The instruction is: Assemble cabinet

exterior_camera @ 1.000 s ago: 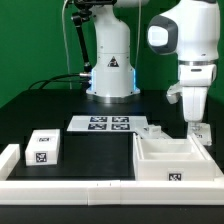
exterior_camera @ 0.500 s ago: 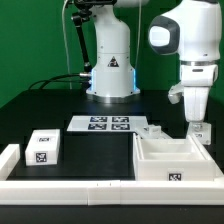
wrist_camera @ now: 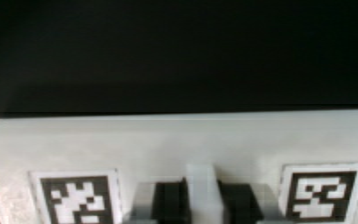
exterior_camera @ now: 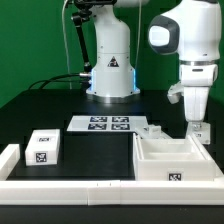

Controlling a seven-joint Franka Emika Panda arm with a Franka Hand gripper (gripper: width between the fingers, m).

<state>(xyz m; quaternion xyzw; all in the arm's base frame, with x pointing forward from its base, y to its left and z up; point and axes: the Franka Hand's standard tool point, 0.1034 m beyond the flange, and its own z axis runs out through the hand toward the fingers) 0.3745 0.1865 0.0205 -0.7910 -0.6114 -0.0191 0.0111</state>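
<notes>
Jaws stand narrow, closed on a thin upright white fin on a tagged panel behind the cabinet. In the wrist view the two dark fingers press against either side of that fin, with no gap showing. The gripper points straight down at the white tagged panel behind the cabinet. The wrist view also shows the flat white panel around the fin, carrying two black-and-white tags, one on each side of the fingers.

The cabinet is an open, hollow white box. It sits on the dark table at the near right of the exterior view, against the low white border rail.

The marker board lies flat near the middle, to the left of the cabinet. A small white tagged block sits well apart at the near left. The arm's white base stands at the far side.
</notes>
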